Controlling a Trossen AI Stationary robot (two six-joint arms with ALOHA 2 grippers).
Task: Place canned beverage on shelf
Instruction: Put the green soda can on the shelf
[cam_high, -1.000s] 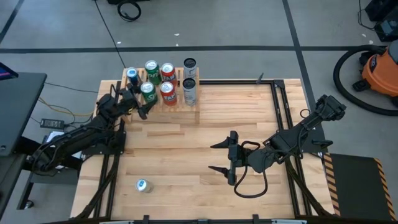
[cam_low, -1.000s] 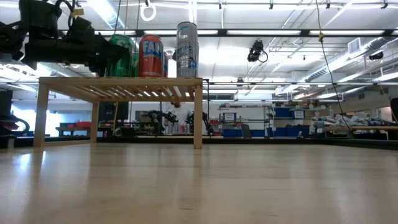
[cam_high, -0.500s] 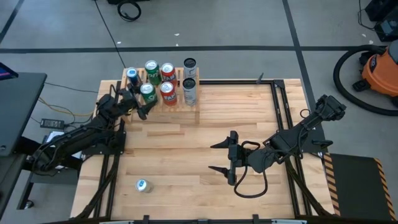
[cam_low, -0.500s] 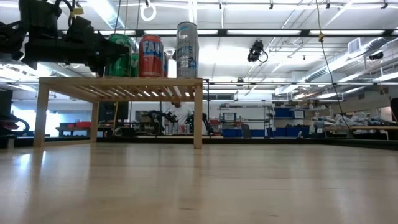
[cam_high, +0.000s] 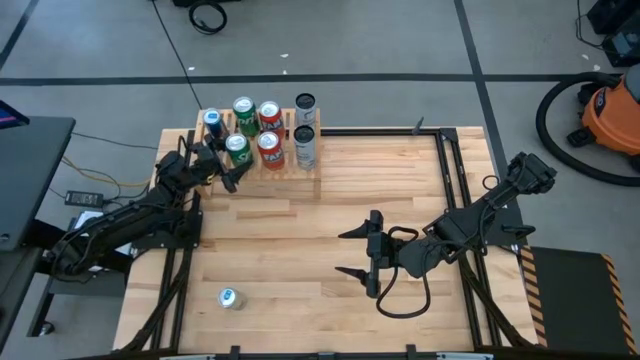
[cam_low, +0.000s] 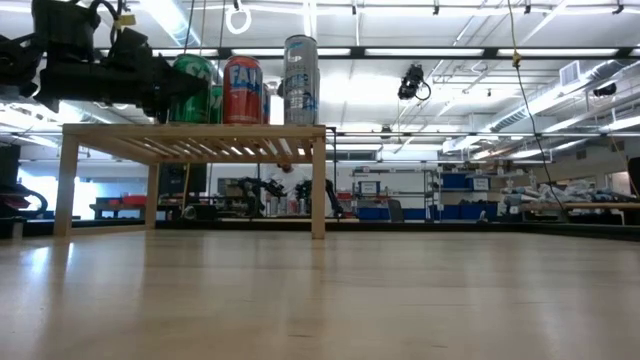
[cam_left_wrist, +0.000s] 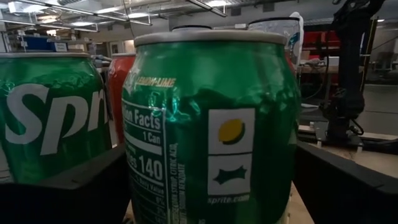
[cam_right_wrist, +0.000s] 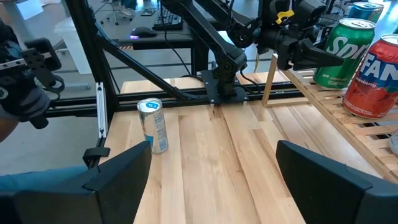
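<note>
Nothing moved: left gripper jaws straddle green can on shelf, grip unclear; right gripper open, empty, idling well away.

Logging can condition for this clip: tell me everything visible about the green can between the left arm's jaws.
The green Sprite can is aluminium, with white nutrition print and yellow and green logo squares. Its wall looks creased and dented. It stands upright on the slatted wooden shelf, front row, beside another Sprite can. The left gripper straddles it, jaws wide on either side.
</note>
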